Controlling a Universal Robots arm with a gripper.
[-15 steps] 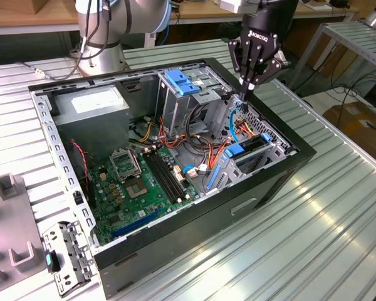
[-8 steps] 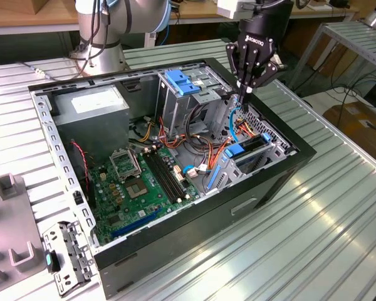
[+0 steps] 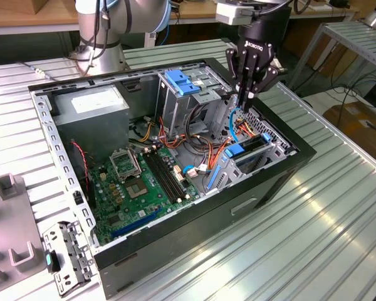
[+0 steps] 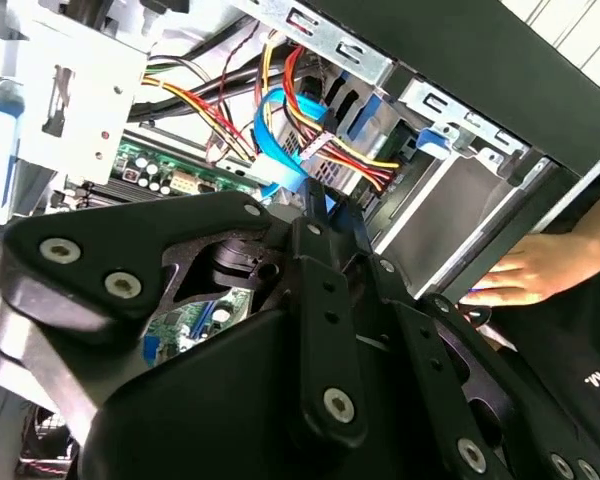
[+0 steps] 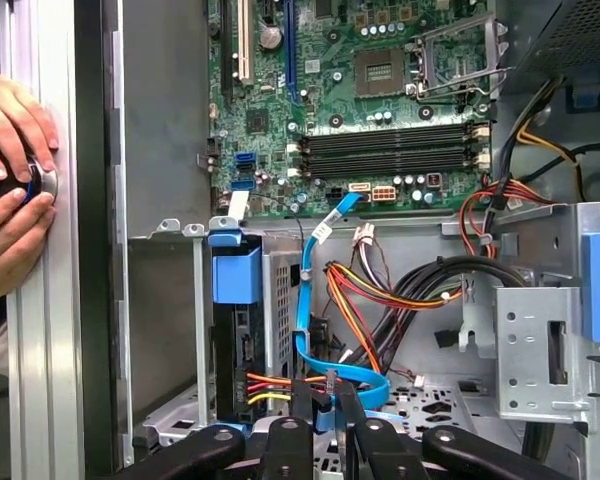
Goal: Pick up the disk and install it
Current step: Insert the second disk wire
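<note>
A workshop: open computer case point(image 3: 175, 157) on ribbed aluminium table point(image 3: 338, 207).

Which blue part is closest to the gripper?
The thin blue cable, looping right at the gripper; the blue-framed disk and broad latch plate sit farther off.
</note>
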